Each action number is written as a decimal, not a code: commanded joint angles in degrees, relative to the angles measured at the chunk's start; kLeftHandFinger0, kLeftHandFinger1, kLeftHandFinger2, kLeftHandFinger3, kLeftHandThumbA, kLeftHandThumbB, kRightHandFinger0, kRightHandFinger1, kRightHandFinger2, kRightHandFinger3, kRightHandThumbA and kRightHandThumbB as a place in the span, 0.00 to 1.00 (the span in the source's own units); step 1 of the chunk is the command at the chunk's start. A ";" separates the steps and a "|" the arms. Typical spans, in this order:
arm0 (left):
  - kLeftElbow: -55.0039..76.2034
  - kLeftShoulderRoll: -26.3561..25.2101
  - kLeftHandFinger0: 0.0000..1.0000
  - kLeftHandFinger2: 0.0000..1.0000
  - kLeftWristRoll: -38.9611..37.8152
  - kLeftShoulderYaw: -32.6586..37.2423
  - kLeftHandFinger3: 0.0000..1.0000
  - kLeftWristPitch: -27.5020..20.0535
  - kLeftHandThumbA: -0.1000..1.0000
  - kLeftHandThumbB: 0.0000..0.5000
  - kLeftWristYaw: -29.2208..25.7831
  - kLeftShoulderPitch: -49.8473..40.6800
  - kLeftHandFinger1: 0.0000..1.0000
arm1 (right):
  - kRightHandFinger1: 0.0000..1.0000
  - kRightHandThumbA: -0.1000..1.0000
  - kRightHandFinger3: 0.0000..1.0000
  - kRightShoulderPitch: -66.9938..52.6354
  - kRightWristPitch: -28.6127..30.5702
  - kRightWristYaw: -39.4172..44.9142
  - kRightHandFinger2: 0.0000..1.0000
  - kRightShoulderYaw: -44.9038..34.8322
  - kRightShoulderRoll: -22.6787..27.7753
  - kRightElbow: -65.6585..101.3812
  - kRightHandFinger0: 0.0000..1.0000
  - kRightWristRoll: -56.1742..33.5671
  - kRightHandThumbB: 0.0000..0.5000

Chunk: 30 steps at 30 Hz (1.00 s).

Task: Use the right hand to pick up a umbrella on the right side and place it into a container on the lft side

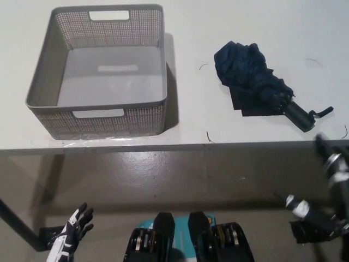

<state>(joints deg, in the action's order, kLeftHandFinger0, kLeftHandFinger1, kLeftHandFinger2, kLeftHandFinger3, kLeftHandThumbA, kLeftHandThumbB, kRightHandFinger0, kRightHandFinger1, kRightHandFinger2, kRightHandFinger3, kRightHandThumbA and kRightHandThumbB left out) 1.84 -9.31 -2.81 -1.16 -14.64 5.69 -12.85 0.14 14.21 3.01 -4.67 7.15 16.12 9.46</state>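
At lower left, the white left hand [73,232] rests with fingers spread and empty; the black right hand [327,188], grip unclear, is at lower right. The folded navy fabric umbrella [256,82] lies above it at right, handle angled toward it, well apart from the empty grey perforated plastic basket [38,93] at upper left.

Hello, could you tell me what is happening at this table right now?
Nothing is being handled yet. A folded dark blue umbrella lies on the right side of the white table, apart from the grey basket on the left, which holds nothing. The black right hand hovers at the table's near edge, below the umbrella's handle. The white left hand rests low, holding nothing.
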 commanded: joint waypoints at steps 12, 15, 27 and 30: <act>1.53 -0.98 1.00 1.00 -0.74 0.17 1.00 -2.90 1.00 0.09 1.42 -0.47 1.00 | 1.00 0.96 1.00 36.56 -29.35 3.60 1.00 4.58 12.56 -18.59 1.00 22.52 0.69; 1.19 -0.99 1.00 1.00 -0.82 0.37 1.00 -3.31 1.00 0.08 1.64 -0.68 1.00 | 1.00 0.95 1.00 42.09 -30.36 4.00 1.00 7.34 13.39 -26.81 1.00 23.04 0.69; 2.28 -0.89 1.00 1.00 -1.15 1.25 1.00 -3.15 1.00 0.06 2.55 -2.43 1.00 | 1.00 0.97 1.00 61.63 -33.44 1.96 1.00 18.92 9.96 -64.38 1.00 24.20 0.84; 2.46 -0.89 1.00 1.00 -0.55 1.35 1.00 -3.30 1.00 0.06 2.52 -2.27 1.00 | 1.00 0.95 1.00 64.68 -31.82 0.56 1.00 19.73 8.62 -72.97 1.00 22.76 0.84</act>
<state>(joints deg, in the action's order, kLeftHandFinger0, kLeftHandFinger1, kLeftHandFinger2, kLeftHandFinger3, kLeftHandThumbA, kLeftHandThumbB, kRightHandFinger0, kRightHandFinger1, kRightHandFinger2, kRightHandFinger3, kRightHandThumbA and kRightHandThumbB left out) 1.88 -9.31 -3.30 -0.57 -15.27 6.71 -14.09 56.37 -15.48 5.57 13.45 16.70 -48.00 30.90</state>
